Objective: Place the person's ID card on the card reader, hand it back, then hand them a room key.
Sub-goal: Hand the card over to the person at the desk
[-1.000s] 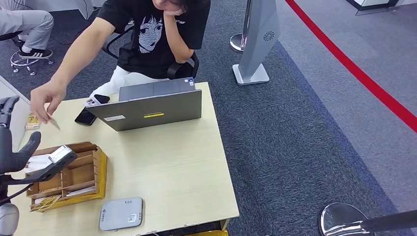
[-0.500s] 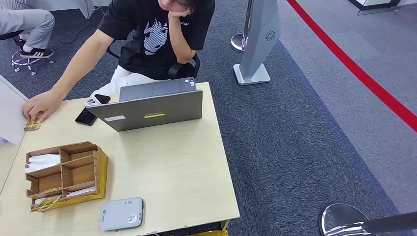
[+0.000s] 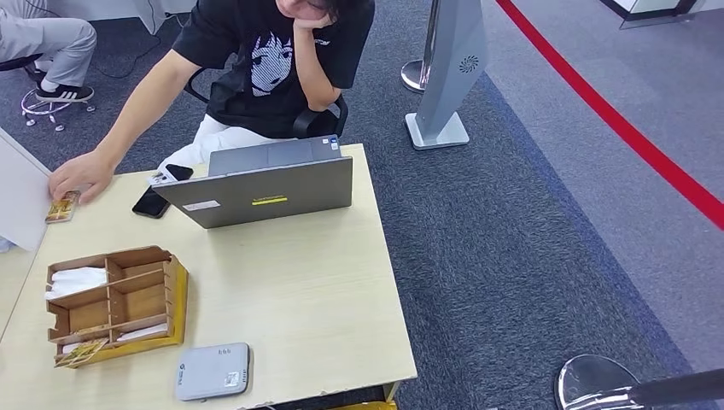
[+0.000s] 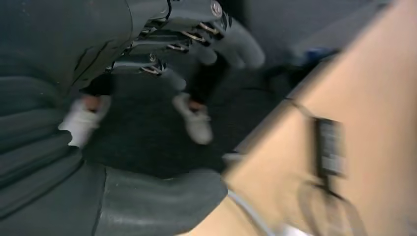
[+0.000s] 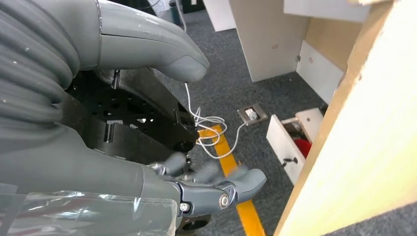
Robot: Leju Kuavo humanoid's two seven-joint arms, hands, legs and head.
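Since a second ago the left hand has dropped out of the head view, where it was held up over the wooden organizer; the person's hand has come down onto the far left corner of the tabletop. That hand now rests beside a small yellowish card lying flat at the tabletop's edge. In the blurred left wrist view the left hand's fingers stand apart with nothing between them, beside the tabletop's edge. The right hand hangs below the tabletop's side, thumb and fingers apart, holding nothing. The grey card reader lies at the near edge, just beside the organizer. A laptop stands open at the far side, a dark phone near it.
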